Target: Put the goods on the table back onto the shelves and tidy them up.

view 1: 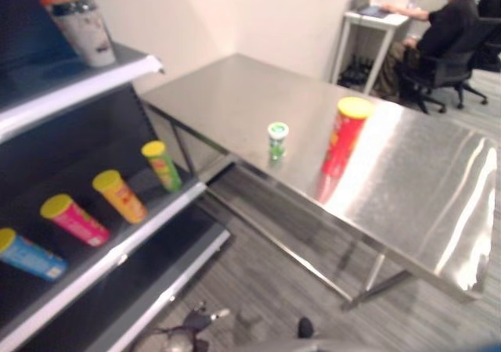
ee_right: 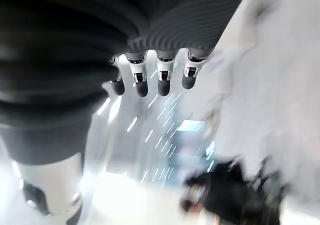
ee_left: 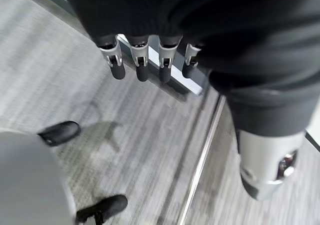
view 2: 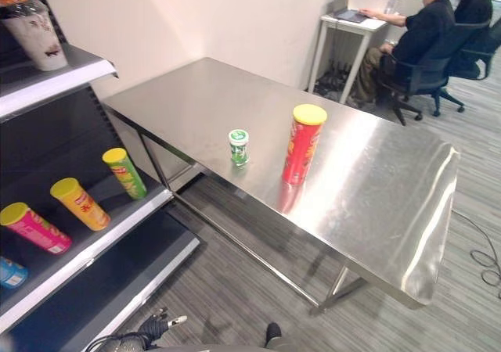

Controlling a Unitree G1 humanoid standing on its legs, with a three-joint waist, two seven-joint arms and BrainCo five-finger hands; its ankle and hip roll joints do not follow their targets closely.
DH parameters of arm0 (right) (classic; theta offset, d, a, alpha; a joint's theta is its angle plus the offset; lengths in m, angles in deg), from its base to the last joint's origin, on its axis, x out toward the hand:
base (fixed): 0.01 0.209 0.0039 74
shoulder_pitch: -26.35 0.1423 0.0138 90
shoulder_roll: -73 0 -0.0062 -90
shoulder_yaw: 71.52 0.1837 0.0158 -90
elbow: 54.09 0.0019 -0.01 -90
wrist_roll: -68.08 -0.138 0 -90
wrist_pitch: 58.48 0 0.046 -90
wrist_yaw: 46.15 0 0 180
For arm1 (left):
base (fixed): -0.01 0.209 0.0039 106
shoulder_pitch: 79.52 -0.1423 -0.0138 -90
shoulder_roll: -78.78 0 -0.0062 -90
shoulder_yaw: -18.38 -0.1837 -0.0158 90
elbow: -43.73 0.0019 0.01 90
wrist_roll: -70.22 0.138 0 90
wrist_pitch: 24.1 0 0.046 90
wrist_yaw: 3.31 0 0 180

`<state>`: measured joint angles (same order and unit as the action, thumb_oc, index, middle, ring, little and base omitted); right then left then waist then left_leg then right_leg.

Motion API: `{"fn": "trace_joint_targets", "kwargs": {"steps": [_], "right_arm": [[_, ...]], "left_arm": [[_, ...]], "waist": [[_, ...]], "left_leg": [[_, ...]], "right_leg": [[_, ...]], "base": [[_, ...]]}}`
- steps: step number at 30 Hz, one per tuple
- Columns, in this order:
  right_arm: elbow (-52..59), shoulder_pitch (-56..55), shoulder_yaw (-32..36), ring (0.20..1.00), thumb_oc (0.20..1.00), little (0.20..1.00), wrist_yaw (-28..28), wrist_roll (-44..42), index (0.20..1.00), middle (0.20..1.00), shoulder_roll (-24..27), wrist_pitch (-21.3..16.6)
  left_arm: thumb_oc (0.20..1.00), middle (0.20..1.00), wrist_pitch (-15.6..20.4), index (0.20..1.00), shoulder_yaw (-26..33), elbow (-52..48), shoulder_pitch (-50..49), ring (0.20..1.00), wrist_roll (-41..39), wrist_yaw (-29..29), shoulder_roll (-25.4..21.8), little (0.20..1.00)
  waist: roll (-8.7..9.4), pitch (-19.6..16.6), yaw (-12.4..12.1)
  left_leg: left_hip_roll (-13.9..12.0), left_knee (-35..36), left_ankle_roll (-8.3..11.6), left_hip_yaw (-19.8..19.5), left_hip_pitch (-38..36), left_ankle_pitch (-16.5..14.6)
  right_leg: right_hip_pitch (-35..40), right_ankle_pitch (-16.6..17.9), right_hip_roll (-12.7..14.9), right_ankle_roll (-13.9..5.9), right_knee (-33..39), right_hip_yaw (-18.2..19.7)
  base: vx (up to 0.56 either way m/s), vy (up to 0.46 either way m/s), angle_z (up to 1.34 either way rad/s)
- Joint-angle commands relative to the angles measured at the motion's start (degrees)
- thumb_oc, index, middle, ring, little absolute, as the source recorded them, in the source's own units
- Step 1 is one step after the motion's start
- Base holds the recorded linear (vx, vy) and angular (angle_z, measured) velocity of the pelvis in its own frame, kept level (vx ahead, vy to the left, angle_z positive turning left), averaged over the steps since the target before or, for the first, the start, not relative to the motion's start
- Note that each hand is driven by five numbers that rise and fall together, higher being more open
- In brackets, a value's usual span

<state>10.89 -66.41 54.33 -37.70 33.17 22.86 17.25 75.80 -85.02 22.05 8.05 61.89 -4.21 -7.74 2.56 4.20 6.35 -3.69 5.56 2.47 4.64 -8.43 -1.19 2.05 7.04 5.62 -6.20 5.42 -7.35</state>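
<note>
**Stock record: two items left on the table, five on the shelves**

On the table (view 2: 376, 188), steel-topped: one tall red can (view 2: 301, 145) with a yellow lid, upright; one small green can (view 2: 239, 147), upright, just beside it toward the shelves. Neither was touched by a hand. Judged as the goods yet to be returned.

On the shelves (view 1: 117, 246), middle tier: a green can (view 1: 163, 165), an orange can (view 1: 120, 196), a pink can (view 1: 74, 220) and a blue can (view 1: 30, 256), all standing upright in a loose row, yellow lids on top. Upper tier: one pale cup (view 1: 81, 25) with an orange lid, upright near the edge. Judged shelved; the cans looked to need no straightening.

Left hand (ee_left: 145, 60): fingers hung straight and relaxed, holding nothing, above the grey floor (ee_left: 60, 75) beside the shelf base. Right hand (ee_right: 150, 75): fingers likewise straight and empty, pointing about sideways.

Unclear: the blue can was cut off at the frame edge; the lowest tier showed dark, contents not made out; labels were too blurred to tell. A seated person (view 2: 427, 31) worked at a desk (view 2: 352, 19) well apart.
</note>
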Motion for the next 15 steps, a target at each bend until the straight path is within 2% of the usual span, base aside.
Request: {"fn": "trace_joint_targets", "kwargs": {"steps": [1,2,6,9,10,13,14,15], "right_arm": [[3.06,3.34,-1.13,1.0,1.0,1.0,-3.34,0.09,1.0,1.0,3.96,-4.83],[3.08,3.39,-1.2,1.0,1.0,1.0,-3.32,0.11,1.0,1.0,3.95,-4.81],[8.12,7.71,-10.85,1.0,1.0,1.0,-8.45,4.14,1.0,1.0,9.34,-2.34],[10.14,9.98,-15.78,1.0,1.0,1.0,-11.08,6.39,1.0,1.0,11.44,-1.02],[10.29,13.87,-22.77,1.0,1.0,1.0,-13.33,7.57,1.0,1.0,13.54,-0.49],[10.31,15.5,-26.41,1.0,1.0,1.0,-15.14,8.06,1.0,1.0,14.62,0.06],[9.46,18.57,-31.46,1.0,1.0,1.0,-16.36,10.33,1.0,1.0,15.69,0.86],[9.31,19.06,-31.93,1.0,1.0,1.0,-16.35,10.32,1.0,1.0,15.7,0.84]], "left_arm": [[1.0,1.0,1.65,1.0,0.54,1.45,4.43,1.0,-0.13,0.76,-3.39,1.0],[1.0,1.0,1.65,1.0,0.58,1.42,4.4,1.0,-0.12,0.77,-3.4,1.0],[1.0,1.0,1.67,1.0,0.06,0.48,2.53,1.0,-0.46,2.23,-3.18,1.0],[1.0,1.0,1.8,1.0,0.07,-0.59,1.84,1.0,-0.9,2.63,-2.96,1.0],[1.0,1.0,1.84,1.0,-0.84,-1.02,1.7,1.0,-1.05,2.95,-2.81,1.0],[1.0,1.0,1.81,1.0,-1.13,-1.33,1.67,1.0,-1.29,3.34,-2.77,1.0],[1.0,1.0,1.8,1.0,-1.87,-1.54,1.67,1.0,-1.14,3.63,-2.77,1.0],[1.0,1.0,1.8,1.0,-1.73,-1.55,1.63,1.0,-1.13,3.63,-2.72,1.0]], "waist": [[3.93,0.14,-0.9],[3.93,0.14,-0.78],[4.01,0.1,-2.57],[3.82,0.35,-2.74],[3.76,0.44,-3.52],[3.74,0.44,-3.88],[3.76,0.52,-4.55],[3.73,0.51,-4.38]], "left_leg": [[-0.49,-0.56,1.77,-3.04,-0.03,-4.27],[-0.49,-0.56,1.78,-3.13,-0.02,-4.26],[-1.12,-0.56,2.4,-3.72,-0.28,-4.21],[-1.35,-0.56,2.6,-3.98,-0.37,-4.05],[-1.56,-0.56,2.94,-4.52,-0.1,-3.6],[-1.75,-0.56,3.17,-4.85,0.14,-3.35],[-1.88,-0.56,3.37,-5.31,0.25,-3.09],[-1.88,-0.56,3.37,-5.33,0.26,-3.09]], "right_leg": [[1.33,-4.3,4.48,-6.67,-0.86,1.05],[1.38,-4.31,4.48,-6.67,-0.85,0.95],[2.65,-5.15,4.23,-6.15,-0.8,-0.39],[3.1,-5.46,4.09,-5.91,-0.78,-0.73],[3.43,-5.72,3.98,-5.63,-0.78,-1.41],[3.69,-5.85,4.06,-5.52,-0.84,-2.12],[3.85,-5.92,4.06,-5.37,-0.91,-2.46],[3.86,-5.93,4.05,-5.37,-0.91,-2.49]], "base": [[0.01,-0.023,0.25],[0.0,-0.027,0.26],[0.01,-0.028,0.17],[0.0,-0.027,0.07],[-0.01,-0.031,0.04],[-0.01,-0.035,0.07],[0.0,-0.021,0.24],[0.0,-0.028,0.22]]}}
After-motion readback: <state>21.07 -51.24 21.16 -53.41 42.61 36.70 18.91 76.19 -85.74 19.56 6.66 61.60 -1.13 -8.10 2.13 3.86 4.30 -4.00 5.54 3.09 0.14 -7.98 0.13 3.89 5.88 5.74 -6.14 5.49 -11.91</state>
